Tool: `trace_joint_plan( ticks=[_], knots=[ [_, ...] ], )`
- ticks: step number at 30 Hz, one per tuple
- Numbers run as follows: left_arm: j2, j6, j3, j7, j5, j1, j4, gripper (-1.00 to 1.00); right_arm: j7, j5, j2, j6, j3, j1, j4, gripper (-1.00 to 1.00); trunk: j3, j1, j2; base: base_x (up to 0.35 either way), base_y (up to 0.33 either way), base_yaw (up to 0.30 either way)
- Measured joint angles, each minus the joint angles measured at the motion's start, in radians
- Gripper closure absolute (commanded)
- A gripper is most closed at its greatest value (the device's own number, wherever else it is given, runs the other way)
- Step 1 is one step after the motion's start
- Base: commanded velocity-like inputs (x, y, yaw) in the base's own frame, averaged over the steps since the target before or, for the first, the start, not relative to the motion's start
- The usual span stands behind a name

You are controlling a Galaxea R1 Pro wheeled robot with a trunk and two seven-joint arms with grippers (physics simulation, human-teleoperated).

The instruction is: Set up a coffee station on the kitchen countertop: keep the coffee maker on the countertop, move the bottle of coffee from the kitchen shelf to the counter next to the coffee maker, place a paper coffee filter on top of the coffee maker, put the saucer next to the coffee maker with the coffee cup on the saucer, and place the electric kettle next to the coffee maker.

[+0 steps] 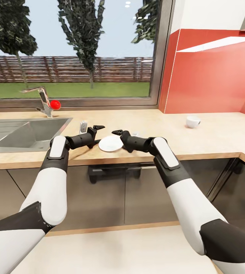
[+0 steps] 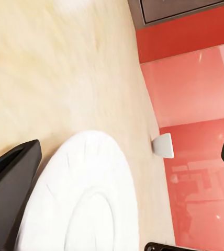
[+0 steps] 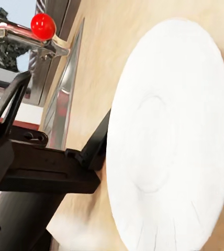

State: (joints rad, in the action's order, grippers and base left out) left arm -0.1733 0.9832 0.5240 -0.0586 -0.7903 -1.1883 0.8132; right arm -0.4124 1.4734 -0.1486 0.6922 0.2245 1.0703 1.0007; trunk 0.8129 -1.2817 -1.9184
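Head view, from left to right: a steel sink (image 1: pixel 23 133) with a red-knobbed tap (image 1: pixel 46 102) sits in the countertop (image 1: pixel 213 137). Right of it, the left gripper (image 1: pixel 96 131) hovers with fingers spread apart, grasping nothing, just beside the saucer (image 1: pixel 110 144). That white plate lies flat on the light wood between both arms. On its other side, the right gripper (image 1: pixel 119 134) reaches its edge; whether its fingers are clenched I cannot tell. Farther right, well apart, the coffee cup (image 1: pixel 192 121) stands near the red wall (image 1: pixel 213 80).
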Motion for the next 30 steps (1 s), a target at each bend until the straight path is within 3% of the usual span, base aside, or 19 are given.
trace_joint_plan(
  ticks=[17, 18, 21, 23, 30],
  knots=[
    [0.0, 0.0, -0.002, -0.001, -0.006, 0.0, -0.002, -1.0, 0.001, 0.001, -0.015, -0.001, 0.008, 0.001, 0.0, -1.0, 0.0, 0.0, 0.0, 0.0, 0.0, 0.0],
    [0.0, 0.0, -0.002, -0.001, -0.007, 0.0, -0.002, -1.0, 0.002, 0.0, -0.016, 0.0, 0.008, 0.001, 0.0, 1.0, 0.0, 0.0, 0.0, 0.0, 0.0, 0.0],
    [0.0, 0.001, -0.001, -0.002, -0.008, 0.0, -0.002, -1.0, -0.001, -0.002, -0.017, 0.003, 0.009, 0.001, 0.0, 1.0, 0.0, 0.0, 0.0, 0.0, 0.0, 0.0],
    [0.0, 0.003, -0.001, -0.004, 0.0, 0.0, 0.003, -1.0, -0.001, -0.027, -0.016, 0.01, 0.008, 0.001, -0.001, 1.0, 0.0, 0.0, 0.0, 0.0, 0.0, 0.0],
    [0.0, 0.002, 0.0, -0.004, 0.0, 0.0, 0.003, -1.0, -0.001, -0.017, -0.017, 0.008, 0.008, 0.0, -0.001, 1.0, 0.0, 0.0, 0.0, 0.0, 0.0, 0.0]
  ],
)
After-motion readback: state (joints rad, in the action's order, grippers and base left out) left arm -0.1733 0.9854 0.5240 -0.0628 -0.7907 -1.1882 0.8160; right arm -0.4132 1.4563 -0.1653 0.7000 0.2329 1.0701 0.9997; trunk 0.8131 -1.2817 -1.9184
